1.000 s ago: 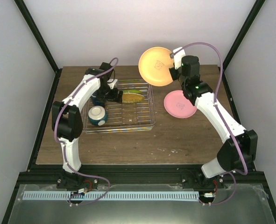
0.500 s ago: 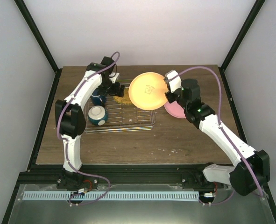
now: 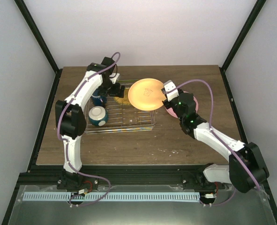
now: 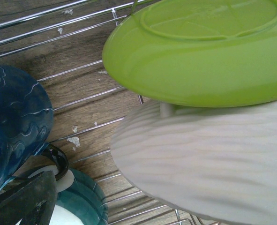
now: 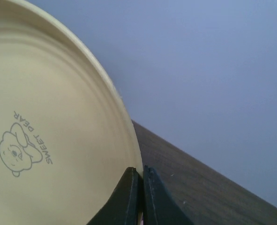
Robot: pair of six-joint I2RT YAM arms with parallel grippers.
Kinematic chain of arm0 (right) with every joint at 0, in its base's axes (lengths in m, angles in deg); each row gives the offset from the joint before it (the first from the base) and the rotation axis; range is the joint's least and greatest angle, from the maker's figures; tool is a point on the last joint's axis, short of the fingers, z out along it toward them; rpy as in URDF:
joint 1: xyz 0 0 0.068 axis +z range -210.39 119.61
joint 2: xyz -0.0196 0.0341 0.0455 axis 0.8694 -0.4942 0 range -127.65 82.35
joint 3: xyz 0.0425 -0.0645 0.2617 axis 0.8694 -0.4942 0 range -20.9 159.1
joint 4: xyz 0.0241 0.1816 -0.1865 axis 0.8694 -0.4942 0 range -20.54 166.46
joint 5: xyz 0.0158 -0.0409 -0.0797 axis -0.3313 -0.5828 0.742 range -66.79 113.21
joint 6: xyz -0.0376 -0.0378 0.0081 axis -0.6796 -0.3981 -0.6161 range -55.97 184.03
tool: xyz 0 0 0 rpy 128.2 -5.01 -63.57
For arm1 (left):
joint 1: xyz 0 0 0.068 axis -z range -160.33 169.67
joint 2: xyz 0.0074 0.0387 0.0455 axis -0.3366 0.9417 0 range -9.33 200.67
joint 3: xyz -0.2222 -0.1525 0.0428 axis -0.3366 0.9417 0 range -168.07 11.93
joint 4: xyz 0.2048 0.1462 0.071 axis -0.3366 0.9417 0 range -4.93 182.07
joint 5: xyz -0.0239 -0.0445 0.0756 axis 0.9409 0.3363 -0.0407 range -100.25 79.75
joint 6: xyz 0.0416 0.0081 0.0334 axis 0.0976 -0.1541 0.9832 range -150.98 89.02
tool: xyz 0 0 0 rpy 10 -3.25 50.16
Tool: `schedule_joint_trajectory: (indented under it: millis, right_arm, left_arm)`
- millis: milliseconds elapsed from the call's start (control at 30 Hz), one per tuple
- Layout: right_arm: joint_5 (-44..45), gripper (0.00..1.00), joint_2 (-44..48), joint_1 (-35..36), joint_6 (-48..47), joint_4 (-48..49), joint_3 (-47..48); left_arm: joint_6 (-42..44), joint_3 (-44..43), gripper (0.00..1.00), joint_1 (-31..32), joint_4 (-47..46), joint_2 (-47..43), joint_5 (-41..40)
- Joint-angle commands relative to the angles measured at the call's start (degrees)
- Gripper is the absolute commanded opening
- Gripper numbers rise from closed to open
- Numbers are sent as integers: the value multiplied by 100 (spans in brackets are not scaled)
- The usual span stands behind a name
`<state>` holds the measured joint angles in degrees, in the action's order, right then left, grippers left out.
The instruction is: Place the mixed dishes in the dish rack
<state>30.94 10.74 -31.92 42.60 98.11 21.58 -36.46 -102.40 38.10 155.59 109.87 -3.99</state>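
The left jaws stand wide open over the far left part of the rack (image 3: 129, 129), with nothing between them. Only one dark jaw shows, at the lower left of the left wrist view. Just beside them on the near side, the mug (image 3: 99, 99) stands inside the rack. The bowl (image 3: 97, 116) sits just nearer than the mug, mouth down, also on the bars. In the wrist view, mug and bowl lie close together on the left; whether they touch cannot be told. Ahead of the left jaws and to their right, the green plate (image 4: 199, 51) shows its underside, tilted up off the bars inside the rack. Below it in that view a pale, blurred, ribbed surface fills the lower right; what it is cannot be told. Further right, the cream plate (image 3: 145, 93) hangs tilted above the far right part of the rack. The right jaws are closed tight on its right rim, the edge pinched between them. The plate spreads out to their left, with a small bear print (image 5: 23, 150) on its face. Under and just behind the right jaws the pink plate (image 3: 170, 111) lies flat on the counter (image 3: 129, 145), outside the rack to its right, mostly hidden by the arm
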Motion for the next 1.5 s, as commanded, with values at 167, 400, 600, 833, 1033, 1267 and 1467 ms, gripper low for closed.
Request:
schedule_joint_trajectory:
  millis: [167,400,600,833,1033,1267,1467]
  right_arm:
    - [695,1,-518,522,-692,2871,-515]
    - [331,1,-526,640,-776,3056,-736]
    - [126,1,-684,661,-845,3206,-864]
    - [37,1,-1090,699,-871,3563,-969]
    - [-4,1,-1505,870,-933,3701,-866]
    - [-28,1,-1718,1040,-1094,3600,-653]
    - [28,1,-1879,1139,-1292,3534,-537]
  left_arm:
    - [-46,-363,100,-40,-49,149,-195]
    - [-65,-424,100,-86,20,122,-248]
    - [-108,-415,100,-174,32,6,-197]
    - [-141,-330,100,-310,36,-128,-152]
    - [-242,-363,100,-477,-20,-286,-72]
    - [-357,-489,100,-673,-120,-579,-170]
    - [-384,-642,100,-749,-142,-806,-319]
